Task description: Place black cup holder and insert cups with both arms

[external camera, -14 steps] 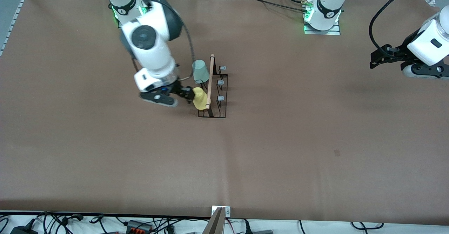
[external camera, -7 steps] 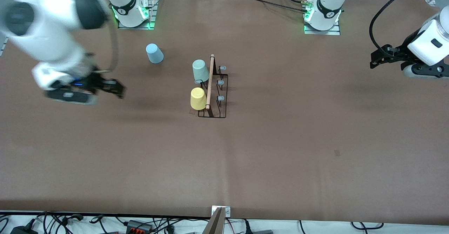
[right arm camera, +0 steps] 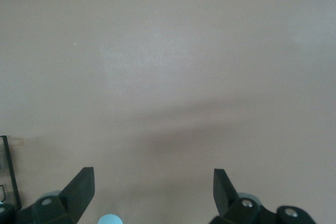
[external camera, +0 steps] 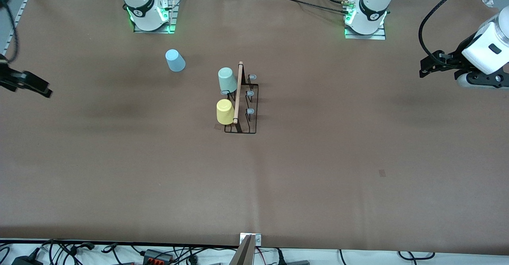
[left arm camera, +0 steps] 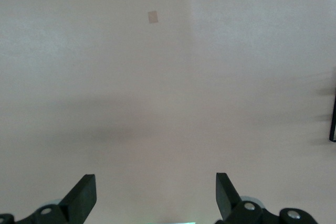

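1. Our right gripper [external camera: 37, 87] hangs over the bare table at the right arm's end, jaws spread wide and holding nothing; in the right wrist view [right arm camera: 152, 179] both fingers frame brown mat and the edge of the blue cup.
2. Nearest to that gripper, toward the middle of the table, we see the blue cup [external camera: 175, 60] standing mouth down on the mat, well apart from the fingers and close to the right arm's base [external camera: 149, 12].
3. Farther out from it stands the holder [external camera: 241, 102] at mid-table, upright, its wooden rod running toward the front camera.
4. On the holder's side that faces our right gripper, the mint cup [external camera: 227, 80] and the yellow cup [external camera: 224, 111] sit upturned on pegs, the yellow one nearer the front camera, both just beside the rod.
5. On the rod's side facing our left gripper, three grey-tipped pegs [external camera: 250, 93] stand bare.
6. Our left gripper [external camera: 427, 67] waits over the table at the left arm's end, jaws wide apart and gripping nothing; the left wrist view [left arm camera: 156, 184] shows mat between the fingers.
7. From that gripper the holder lies well apart, toward mid-table; a small dark mark [external camera: 382, 173] on the mat lies between them, nearer the front camera.
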### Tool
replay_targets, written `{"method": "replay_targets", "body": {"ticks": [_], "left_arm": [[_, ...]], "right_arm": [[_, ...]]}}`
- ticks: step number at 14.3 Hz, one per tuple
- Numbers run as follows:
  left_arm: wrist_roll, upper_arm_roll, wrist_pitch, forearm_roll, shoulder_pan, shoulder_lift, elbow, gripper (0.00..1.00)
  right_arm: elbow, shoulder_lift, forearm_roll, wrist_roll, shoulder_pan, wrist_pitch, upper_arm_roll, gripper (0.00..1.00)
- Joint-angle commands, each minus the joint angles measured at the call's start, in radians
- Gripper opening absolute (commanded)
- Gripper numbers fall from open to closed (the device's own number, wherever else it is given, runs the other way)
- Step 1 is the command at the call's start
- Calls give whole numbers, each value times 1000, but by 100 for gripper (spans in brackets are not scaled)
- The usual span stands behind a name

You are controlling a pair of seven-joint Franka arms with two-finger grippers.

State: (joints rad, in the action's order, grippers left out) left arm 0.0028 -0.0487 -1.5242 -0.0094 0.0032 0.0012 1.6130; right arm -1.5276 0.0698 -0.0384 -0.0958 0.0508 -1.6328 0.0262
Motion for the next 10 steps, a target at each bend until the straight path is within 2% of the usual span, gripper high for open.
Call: {"method": "replay_targets", "body": {"ticks": [1,6,10], "left_arm": [[-7,-10,13,-11,6,0,-18,100],[-7,-10,13,-12,6,0,-18,100],[-7,-8,13,-12,6,0,-18,100]], "right_arm": [[60,10,22,11,9,94,-12,100],[1,12,40,56,8,59,-22,100],[7,8,35,68,-9,59,-25,100]]}}
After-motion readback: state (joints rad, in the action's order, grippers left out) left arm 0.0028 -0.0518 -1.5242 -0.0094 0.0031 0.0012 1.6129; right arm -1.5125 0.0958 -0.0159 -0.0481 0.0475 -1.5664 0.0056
